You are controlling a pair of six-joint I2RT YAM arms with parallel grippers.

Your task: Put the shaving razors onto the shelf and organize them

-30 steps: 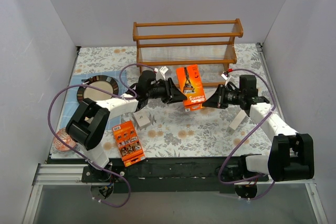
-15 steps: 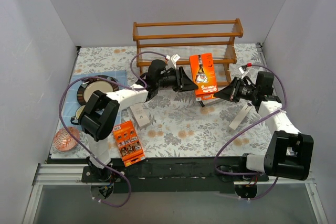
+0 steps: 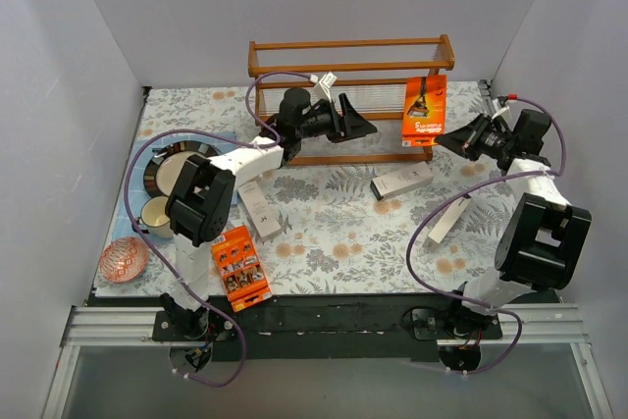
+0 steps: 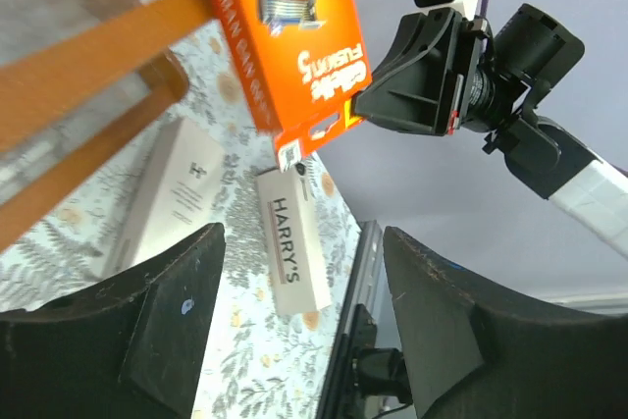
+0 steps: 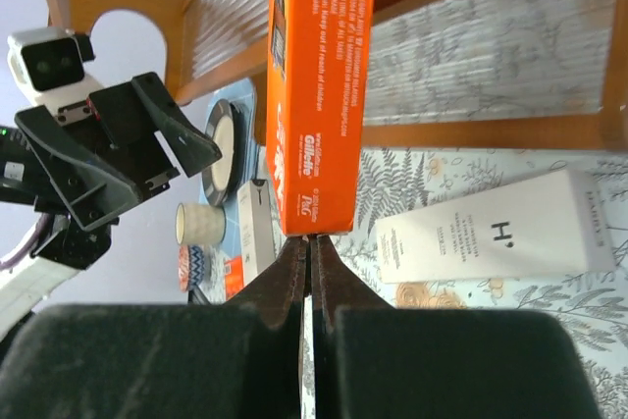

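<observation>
Top external view shows the shelf (image 3: 348, 95) at the far side of the table (image 3: 334, 237). In front of its right end, the right gripper (image 3: 446, 140) is pinched on the lower edge of an upright orange razor pack (image 3: 424, 110), and the left gripper (image 3: 365, 129) hangs before the lower tier with its jaws spread and nothing between them. The second orange pack (image 3: 241, 267) lies flat near the left arm's base, and three white boxes lie apart: one mid-table (image 3: 402, 182), one nearer right (image 3: 444, 226), one left (image 3: 261, 211).
</observation>
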